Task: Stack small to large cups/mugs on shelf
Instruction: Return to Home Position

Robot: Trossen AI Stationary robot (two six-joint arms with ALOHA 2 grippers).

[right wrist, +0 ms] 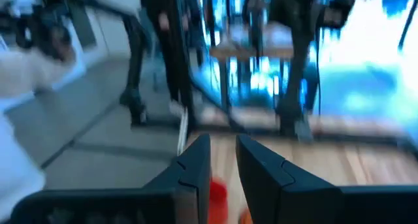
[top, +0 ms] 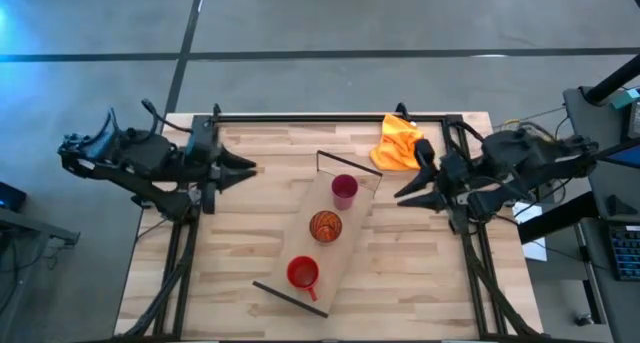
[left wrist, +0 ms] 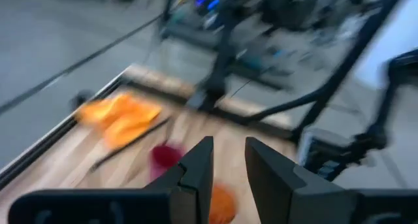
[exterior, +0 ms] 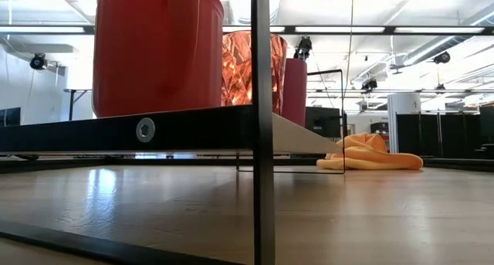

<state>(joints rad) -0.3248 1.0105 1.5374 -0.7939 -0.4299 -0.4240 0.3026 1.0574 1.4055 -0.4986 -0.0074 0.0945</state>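
The pale wood shelf [top: 352, 245] lies slantwise on the middle of the table, on dark metal end frames. Three cups stand in a row on it: a magenta cup [top: 344, 189] at the far end, an amber see-through tumbler [top: 326, 226] in the middle, and a red mug [top: 302, 273] at the near end. In the low view the red mug [exterior: 154, 49] is nearest. My left gripper [top: 248, 167] hovers left of the shelf, and my right gripper [top: 402, 194] hovers right of it. Both are empty, their fingers a narrow gap apart [left wrist: 228, 162] [right wrist: 223, 159].
An orange cloth [top: 398, 143] lies crumpled at the table's far edge, between the shelf's far end and my right arm. Bare tabletop planks [top: 420, 273] lie on either side of the shelf. Dark frame rails [top: 330, 115] run along the table's far edge.
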